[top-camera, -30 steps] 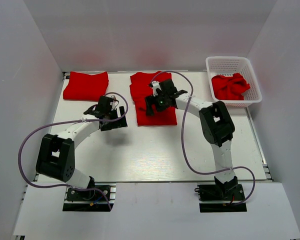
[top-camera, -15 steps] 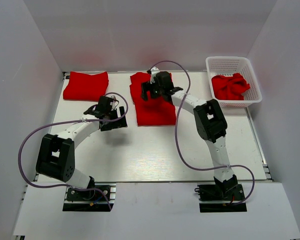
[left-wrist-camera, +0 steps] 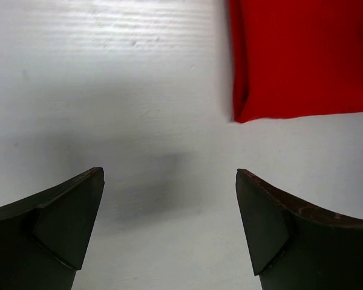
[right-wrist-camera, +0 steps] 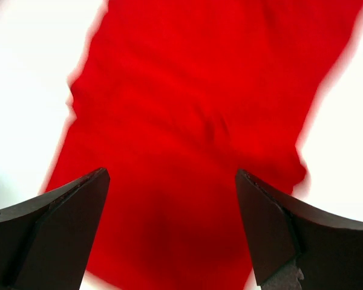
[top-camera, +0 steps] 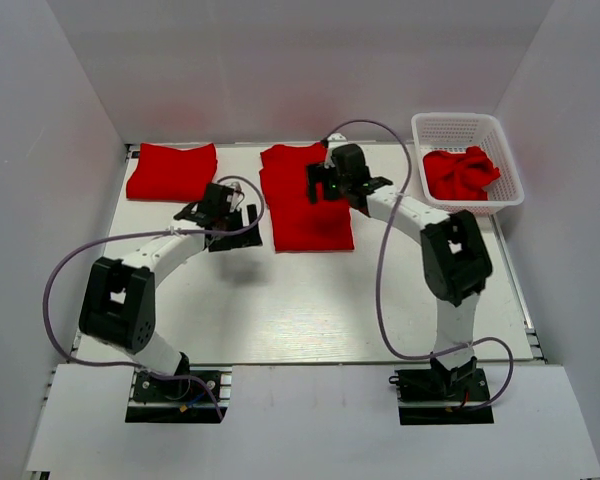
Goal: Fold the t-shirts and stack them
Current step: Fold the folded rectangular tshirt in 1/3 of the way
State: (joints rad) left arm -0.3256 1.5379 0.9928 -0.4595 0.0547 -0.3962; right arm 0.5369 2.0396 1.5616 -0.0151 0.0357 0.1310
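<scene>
Right gripper (right-wrist-camera: 169, 175) hangs with fingers spread over the middle t-shirt (top-camera: 302, 215). Left gripper (left-wrist-camera: 169, 176), also spread and empty, hovers at its nine o'clock.

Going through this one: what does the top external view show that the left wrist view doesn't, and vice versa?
Only top external: the folded t-shirt at far left, the white basket holding a crumpled t-shirt, plus the left arm and right arm. Only left wrist: the left jaws close up, open over bare table, holding nothing. Both: the middle t-shirt, only a corner in the wrist view, and the white table.
</scene>
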